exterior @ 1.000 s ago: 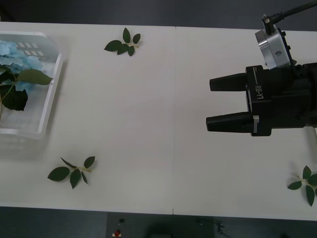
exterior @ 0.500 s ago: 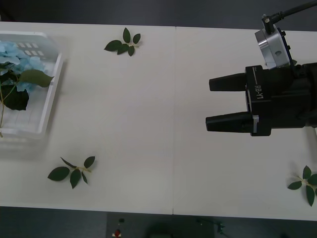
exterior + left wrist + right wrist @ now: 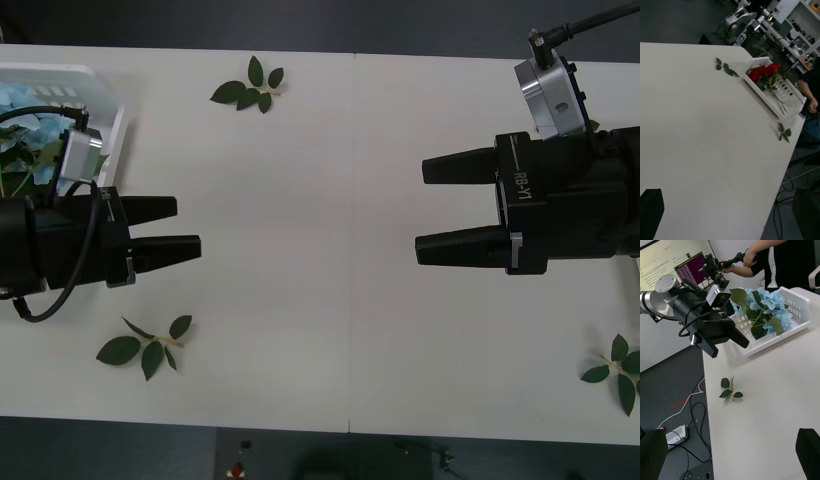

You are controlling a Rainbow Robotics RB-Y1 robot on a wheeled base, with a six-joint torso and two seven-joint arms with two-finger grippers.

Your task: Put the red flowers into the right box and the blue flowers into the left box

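Both my left hand (image 3: 188, 229) and right hand (image 3: 420, 207) hang open and empty — the blue flowers (image 3: 769, 311) behind my left look light, floppy, best pinched by the stem.

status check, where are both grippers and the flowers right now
Left gripper open, empty, beside left box. Right gripper open, empty. Blue flowers and red flowers boxed. Nothing in the way.
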